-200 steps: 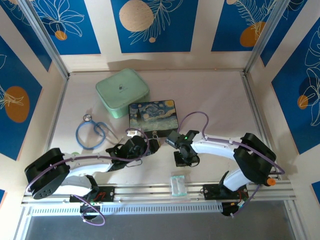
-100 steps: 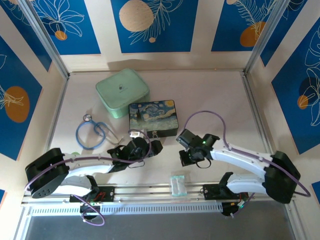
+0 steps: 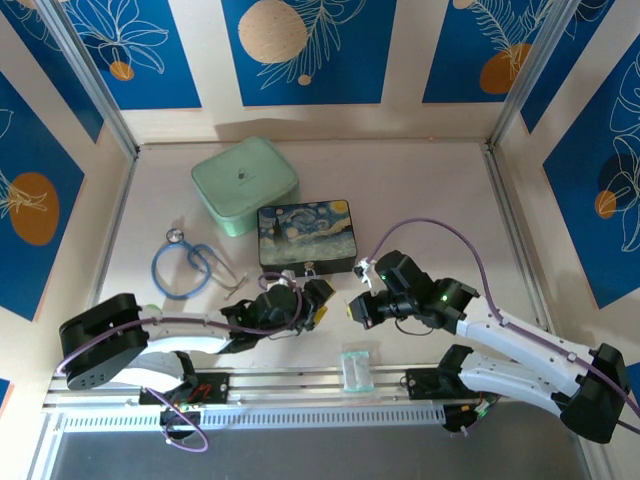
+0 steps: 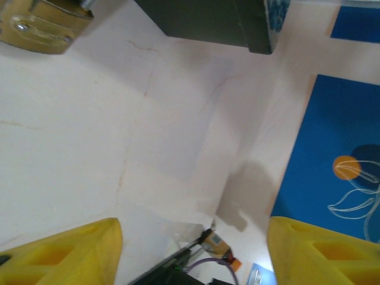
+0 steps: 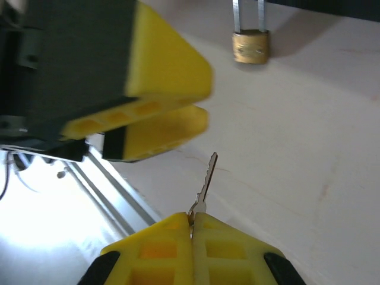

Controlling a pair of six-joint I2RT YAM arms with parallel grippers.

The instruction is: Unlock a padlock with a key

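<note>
Jaws of the right gripper clench the key, the padlock lying apart beyond its tip. Those of the left gripper stand parted, empty.

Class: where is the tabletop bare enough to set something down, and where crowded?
Free: the table right of the painted box to the side rail, and left of the mint case. Crowded: before the box, where left fingers and right fingers sit by the padlock.
</note>
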